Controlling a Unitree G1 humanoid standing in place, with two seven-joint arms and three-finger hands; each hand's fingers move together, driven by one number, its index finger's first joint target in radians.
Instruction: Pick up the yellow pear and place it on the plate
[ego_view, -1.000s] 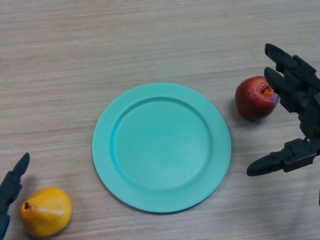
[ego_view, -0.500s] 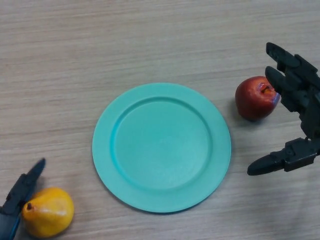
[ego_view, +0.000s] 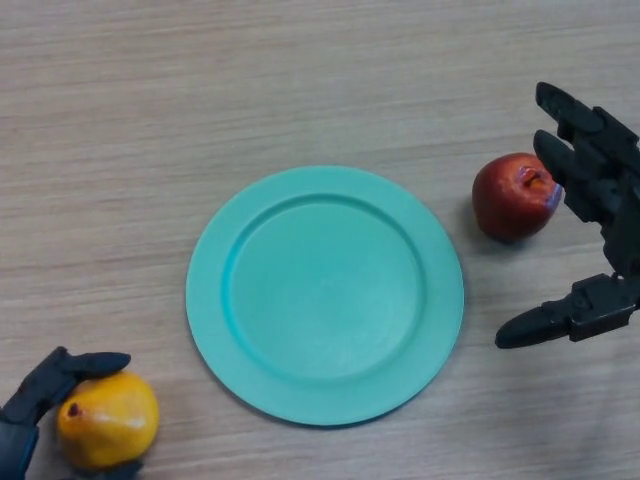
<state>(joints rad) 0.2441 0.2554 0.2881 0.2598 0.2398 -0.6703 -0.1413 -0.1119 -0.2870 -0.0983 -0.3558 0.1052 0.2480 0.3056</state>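
My left robot hand (ego_view: 45, 385) curls round the yellow pear (ego_view: 108, 421) at the worktop's (ego_view: 300, 80) near-left corner, beside the teal plate (ego_view: 325, 295); my right robot hand (ego_view: 590, 215) hangs spread beside a red apple (ego_view: 513, 196).

We're seeing a turquoise plate (ego_view: 325, 295) at mid-frame, one flat shade all over. At lower left we have the pear (ego_view: 108, 420), yellow deepening to orange, with a dark stem end. At upper right we've got a deep red apple (ego_view: 514, 195), an orange patch near its stem. Both hands, left (ego_view: 45, 392) and right (ego_view: 590, 240), are black. The table (ego_view: 200, 90) shows pale beige wood grain in fine horizontal streaks.
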